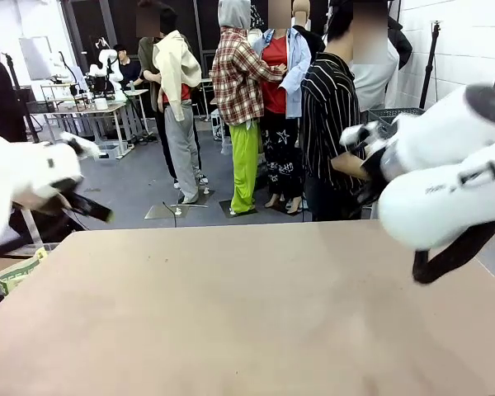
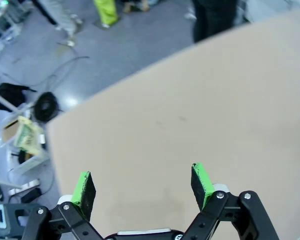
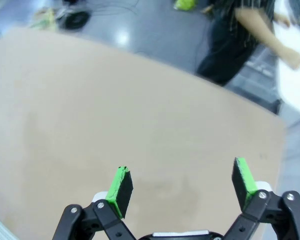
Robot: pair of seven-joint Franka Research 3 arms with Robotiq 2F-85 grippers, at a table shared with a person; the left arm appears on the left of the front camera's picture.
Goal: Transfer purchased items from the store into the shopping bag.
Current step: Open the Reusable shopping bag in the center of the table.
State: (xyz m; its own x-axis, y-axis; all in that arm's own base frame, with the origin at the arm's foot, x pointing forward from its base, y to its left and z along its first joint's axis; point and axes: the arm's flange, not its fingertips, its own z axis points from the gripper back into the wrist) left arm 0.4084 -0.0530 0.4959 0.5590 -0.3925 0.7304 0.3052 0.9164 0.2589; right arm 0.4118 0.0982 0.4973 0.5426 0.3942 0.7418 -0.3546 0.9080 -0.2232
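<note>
Gripper on left (image 2: 141, 176) spread wide over table (image 2: 190, 110), right gripper (image 3: 181, 169) likewise

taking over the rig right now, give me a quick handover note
Left gripper: jaws open, nothing held, hovering above the tan table.
Right gripper: jaws open, nothing held, also above the table.
Person in a striped shirt stands at the far side, right of the middle, not reaching over the table.
Done: no transfer that these views confirm.
Left: nothing on the table to transfer.
</note>
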